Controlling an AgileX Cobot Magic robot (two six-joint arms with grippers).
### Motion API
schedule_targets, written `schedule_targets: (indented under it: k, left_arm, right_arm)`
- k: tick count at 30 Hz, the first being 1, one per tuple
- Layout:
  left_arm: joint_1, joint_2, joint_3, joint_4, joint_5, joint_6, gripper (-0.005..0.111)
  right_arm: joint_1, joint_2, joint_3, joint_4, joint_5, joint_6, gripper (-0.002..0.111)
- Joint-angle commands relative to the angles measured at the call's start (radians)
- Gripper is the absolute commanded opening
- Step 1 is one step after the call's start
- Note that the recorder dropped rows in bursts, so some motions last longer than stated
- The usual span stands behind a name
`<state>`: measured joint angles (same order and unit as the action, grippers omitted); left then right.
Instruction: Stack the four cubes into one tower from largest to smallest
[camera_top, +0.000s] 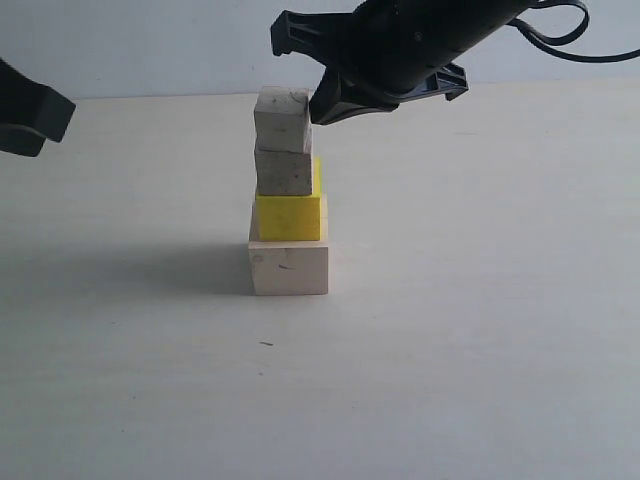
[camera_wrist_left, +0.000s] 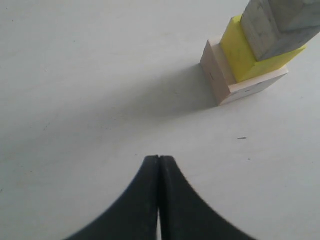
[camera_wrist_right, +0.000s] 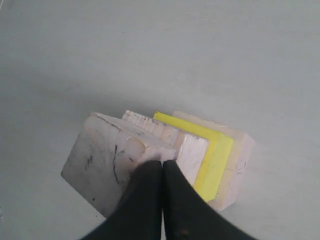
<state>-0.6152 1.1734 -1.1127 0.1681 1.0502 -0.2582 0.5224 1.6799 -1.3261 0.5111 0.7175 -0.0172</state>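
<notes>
Large pale cube (camera_top: 289, 268) at the base of the tower (camera_top: 287, 195), yellow cube (camera_top: 288, 217) and two small grey cubes (camera_top: 284, 170) above, right gripper (camera_wrist_right: 161, 165) pressed together, tilted down beside the tower's top, left gripper (camera_wrist_left: 159, 160) closed, well apart from the tower.

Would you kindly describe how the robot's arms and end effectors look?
The left end effector and right end effector are matte black, each with two smooth fingers that taper to a narrow tip. A black cable loops off the right arm. No markings show.
</notes>
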Motion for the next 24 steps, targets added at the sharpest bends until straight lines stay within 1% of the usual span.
schedule_targets:
  k: [1, 24]
  left_arm:
    - [0.002, -0.011, 0.004, -0.006, -0.012, 0.005, 0.0]
    - [0.002, -0.011, 0.004, -0.006, -0.014, 0.011, 0.0]
  right_arm:
    - [0.0, 0.0, -0.007, 0.008, -0.009, -0.017, 0.0]
    - [0.0, 0.0, -0.007, 0.008, -0.038, -0.035, 0.0]
